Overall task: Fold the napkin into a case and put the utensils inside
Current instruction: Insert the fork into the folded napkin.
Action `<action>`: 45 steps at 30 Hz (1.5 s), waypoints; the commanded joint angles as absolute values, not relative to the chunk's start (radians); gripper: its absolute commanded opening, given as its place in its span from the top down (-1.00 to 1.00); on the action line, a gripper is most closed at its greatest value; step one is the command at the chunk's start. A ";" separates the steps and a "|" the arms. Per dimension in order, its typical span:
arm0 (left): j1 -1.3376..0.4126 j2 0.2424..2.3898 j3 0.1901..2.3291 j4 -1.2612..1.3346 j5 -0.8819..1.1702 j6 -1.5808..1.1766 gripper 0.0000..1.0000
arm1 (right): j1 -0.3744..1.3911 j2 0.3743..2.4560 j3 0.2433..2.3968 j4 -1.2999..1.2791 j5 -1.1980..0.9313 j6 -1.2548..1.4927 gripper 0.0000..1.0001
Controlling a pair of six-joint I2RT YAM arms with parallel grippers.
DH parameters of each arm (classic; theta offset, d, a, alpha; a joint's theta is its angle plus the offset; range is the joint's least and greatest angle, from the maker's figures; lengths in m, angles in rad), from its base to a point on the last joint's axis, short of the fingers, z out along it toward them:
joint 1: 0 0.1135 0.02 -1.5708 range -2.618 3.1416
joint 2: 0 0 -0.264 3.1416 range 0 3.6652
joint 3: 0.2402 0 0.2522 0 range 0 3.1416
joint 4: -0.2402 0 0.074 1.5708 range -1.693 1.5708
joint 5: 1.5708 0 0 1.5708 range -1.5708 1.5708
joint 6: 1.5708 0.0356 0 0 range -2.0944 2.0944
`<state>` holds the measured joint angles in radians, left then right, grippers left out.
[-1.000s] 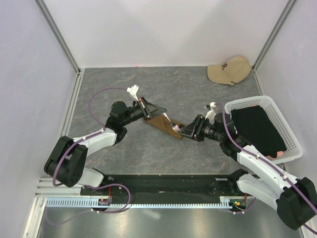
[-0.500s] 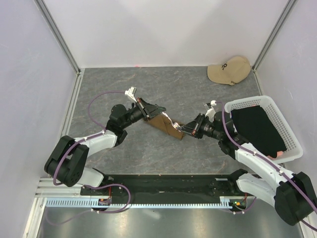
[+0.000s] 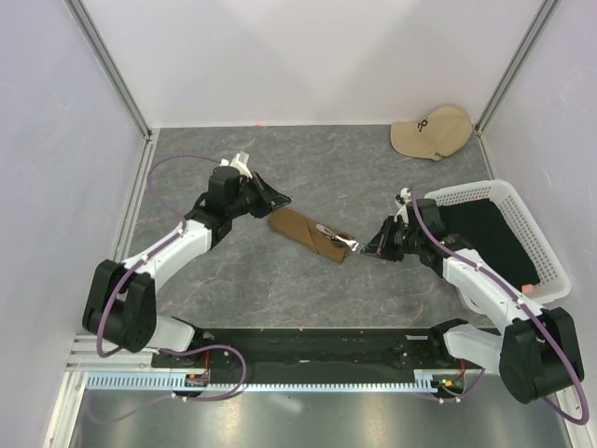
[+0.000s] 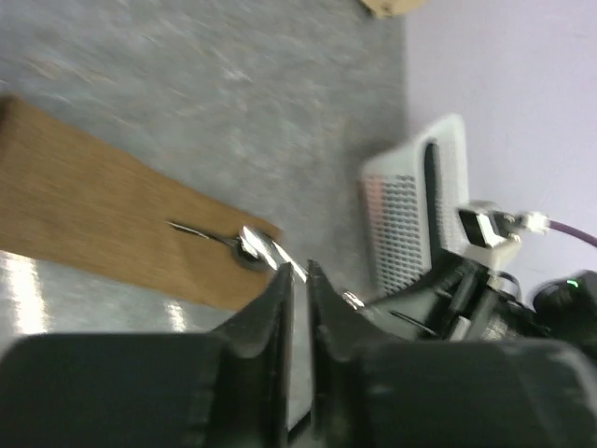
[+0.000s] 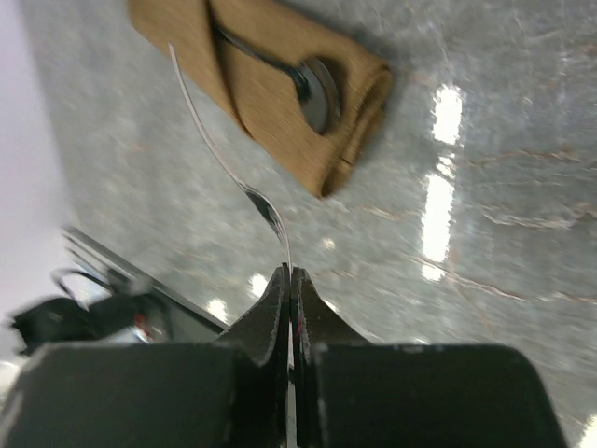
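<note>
Silver fork, pinched by right fingers, is held above the case.

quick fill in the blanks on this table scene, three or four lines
1. The right gripper is shut on a silver ____.
2. A spoon pokes out of the folded brown ____.
3. The black cloth lies inside the white ____.
4. The beige ____ sits at the far right corner of the table.
Missing words: fork; napkin; basket; cap.
</note>
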<state>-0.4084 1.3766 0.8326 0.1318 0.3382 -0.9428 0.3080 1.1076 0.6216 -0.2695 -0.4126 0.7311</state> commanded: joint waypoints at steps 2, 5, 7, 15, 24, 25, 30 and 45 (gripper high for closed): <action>-0.361 1.587 0.934 -0.092 0.325 -0.793 0.87 | 0.298 1.158 0.729 -0.446 -0.428 0.509 1.00; -0.357 1.653 0.972 -0.089 0.333 -0.787 0.91 | 0.298 1.196 0.744 -0.445 -0.437 0.506 1.00; -0.357 1.689 0.989 -0.080 0.334 -0.782 0.92 | 0.298 1.221 0.742 -0.430 -0.443 0.515 1.00; -0.344 1.721 1.020 -0.100 0.276 -0.750 0.94 | 0.298 1.295 0.756 -0.371 -0.459 0.525 1.00; -0.310 1.746 1.017 -0.095 0.235 -0.735 0.95 | 0.298 1.354 0.756 -0.281 -0.499 0.554 1.00; -0.308 1.755 1.020 -0.098 0.233 -0.730 0.95 | 0.298 1.359 0.758 -0.269 -0.503 0.555 1.00; -0.305 1.804 1.040 -0.106 0.242 -0.726 0.96 | 0.298 1.393 0.762 -0.223 -0.529 0.575 1.00; -0.307 1.819 1.009 -0.075 0.271 -0.736 0.96 | 0.316 1.545 0.781 -0.017 -0.597 0.627 1.00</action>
<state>-0.3061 1.8057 1.0088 -0.0978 0.2680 -0.7719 0.3038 1.5066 0.7280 -0.1200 -0.5545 0.6174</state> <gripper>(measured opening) 0.026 0.007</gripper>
